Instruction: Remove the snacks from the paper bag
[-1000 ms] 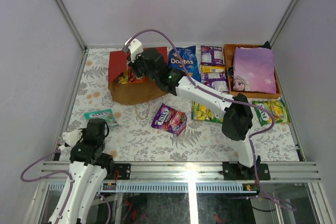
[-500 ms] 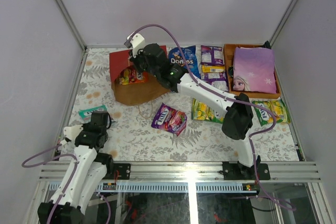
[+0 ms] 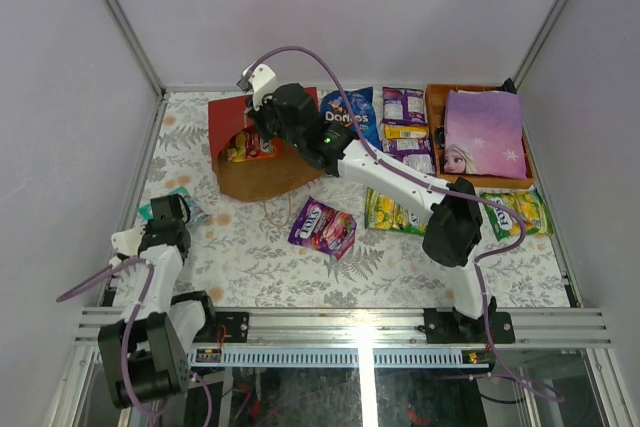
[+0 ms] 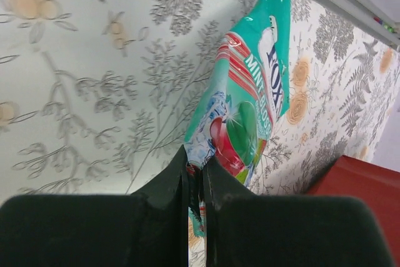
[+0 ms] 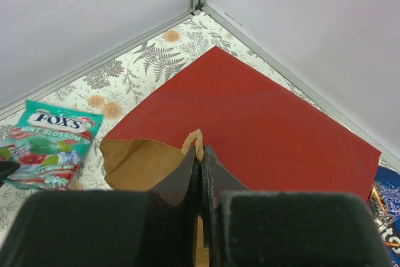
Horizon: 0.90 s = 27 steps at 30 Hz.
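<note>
— Two grippers: state?

— Left gripper: clamped on a corner of the teal pack, near the left wall. Right gripper: I read it pinched tight on the bag, at the rim by a cord handle.

— Bag?

— Far left of the floral cloth, close to the back wall, with a red-yellow pack in its mouth. Bare cloth lies between bag and teal pack.
</note>
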Available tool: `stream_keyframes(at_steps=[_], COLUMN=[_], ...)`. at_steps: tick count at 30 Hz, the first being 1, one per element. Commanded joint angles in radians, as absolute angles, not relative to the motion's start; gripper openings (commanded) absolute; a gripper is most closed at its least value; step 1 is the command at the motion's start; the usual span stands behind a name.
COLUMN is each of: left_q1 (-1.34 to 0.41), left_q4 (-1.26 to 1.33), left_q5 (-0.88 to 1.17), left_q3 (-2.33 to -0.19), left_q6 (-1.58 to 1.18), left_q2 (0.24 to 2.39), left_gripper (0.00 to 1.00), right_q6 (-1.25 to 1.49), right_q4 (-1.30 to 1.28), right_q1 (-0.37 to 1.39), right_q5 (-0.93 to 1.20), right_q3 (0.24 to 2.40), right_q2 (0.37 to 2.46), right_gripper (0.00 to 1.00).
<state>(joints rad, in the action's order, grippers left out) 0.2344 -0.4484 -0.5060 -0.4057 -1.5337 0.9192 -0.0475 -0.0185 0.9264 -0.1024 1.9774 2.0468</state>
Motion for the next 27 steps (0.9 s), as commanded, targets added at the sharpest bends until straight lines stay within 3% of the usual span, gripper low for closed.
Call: stream_keyframes(at_steps=[1, 11, 15, 27], left_q1=[0.276, 0.372, 0.385, 0.47], left_q4=[-0.195, 0.202, 0.065, 0.056], left_q5=[-0.388, 0.069, 0.107, 0.111], left_q3=[-0.439, -0.645, -0.892, -1.289], left_q6=[-1.384, -0.935, -0.767, -0.805], left_q2=[1.045, 1.461, 1.67, 2.018], left_gripper=[0.0, 0.0, 0.0, 0.0], right_q6=[-0.023, -0.018, -0.019, -0.033], right_q4=[0.018, 0.002, -0.001, -0.011], right_q1=[0.92, 0.919, 0.919, 0.919], right_q5=[-0.075, -0.063, -0.055, -0.034], right_q3=[2.001, 2.008, 2.01, 1.987], right_q2=[2.0, 2.0, 1.996, 1.986], right_gripper=[0.0, 0.0, 0.0, 0.0])
